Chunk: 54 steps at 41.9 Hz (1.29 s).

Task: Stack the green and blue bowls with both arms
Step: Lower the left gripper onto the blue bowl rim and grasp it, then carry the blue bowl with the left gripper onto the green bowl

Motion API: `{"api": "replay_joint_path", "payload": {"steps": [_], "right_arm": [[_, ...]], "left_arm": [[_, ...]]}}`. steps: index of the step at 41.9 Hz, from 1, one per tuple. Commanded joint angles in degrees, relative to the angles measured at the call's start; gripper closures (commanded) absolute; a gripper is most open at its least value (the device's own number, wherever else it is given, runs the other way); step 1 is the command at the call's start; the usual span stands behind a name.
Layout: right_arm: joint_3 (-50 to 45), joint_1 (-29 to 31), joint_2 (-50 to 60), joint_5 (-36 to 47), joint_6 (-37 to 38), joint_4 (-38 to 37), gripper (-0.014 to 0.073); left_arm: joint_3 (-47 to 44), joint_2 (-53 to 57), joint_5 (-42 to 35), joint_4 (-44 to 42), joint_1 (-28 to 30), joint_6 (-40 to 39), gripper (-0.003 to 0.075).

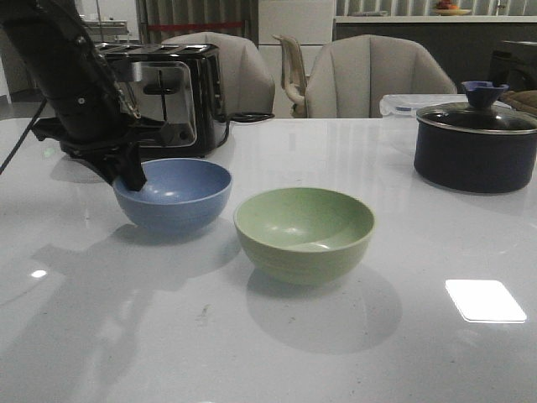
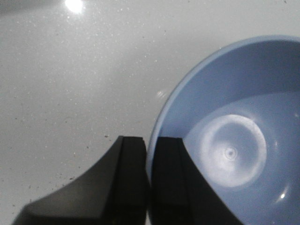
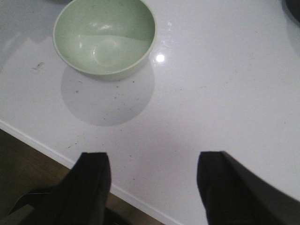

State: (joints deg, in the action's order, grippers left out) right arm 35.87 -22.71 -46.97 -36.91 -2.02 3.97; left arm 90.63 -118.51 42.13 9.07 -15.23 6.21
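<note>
Bowls sit side by side on the white table [image 1: 101,336]: the blue bowl [image 1: 173,193] to the left and a little farther back, the green bowl [image 1: 304,232] to its right and nearer, close together but not touching. The left claw [image 1: 132,175] is at the blue bowl's left rim; the left wrist view shows one finger [image 2: 126,183] outside the wall and the other inside, pinching the rim between them. So the green bowl lies to the right of that claw and slightly nearer, and the carry, as I judge it, would be a lift and a short sweep right, then down into the green bowl.

The right claw [image 3: 152,187] hangs spread wide over the table's near edge, holding nothing, with the green bowl well ahead of it and off toward its left finger (this arm does not show in the front view). Round bowls have no long axis to line up.

No brand, label or writing can be read on either bowl, nor on the toaster [image 1: 172,96] or the dark pot [image 1: 474,147] at the back.
</note>
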Motion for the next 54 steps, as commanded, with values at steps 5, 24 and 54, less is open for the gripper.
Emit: {"api": "replay_joint_path", "payload": {"steps": [5, 24, 54], "right_arm": [[1.4, 0.0, 0.3, 3.4, -0.6, -0.4, 0.008], [1.4, 0.0, 0.3, 3.4, -0.6, -0.4, 0.008], [1.4, 0.0, 0.3, 3.4, -0.6, -0.4, 0.008]], "left_arm": [[6.0, 6.4, 4.5, 0.4, -0.3, 0.3, 0.0619], [6.3, 17.6, 10.7, 3.3, -9.8, 3.5, 0.0619], [6.3, 6.0, 1.2, 3.3, -19.3, 3.5, 0.0492]]}}
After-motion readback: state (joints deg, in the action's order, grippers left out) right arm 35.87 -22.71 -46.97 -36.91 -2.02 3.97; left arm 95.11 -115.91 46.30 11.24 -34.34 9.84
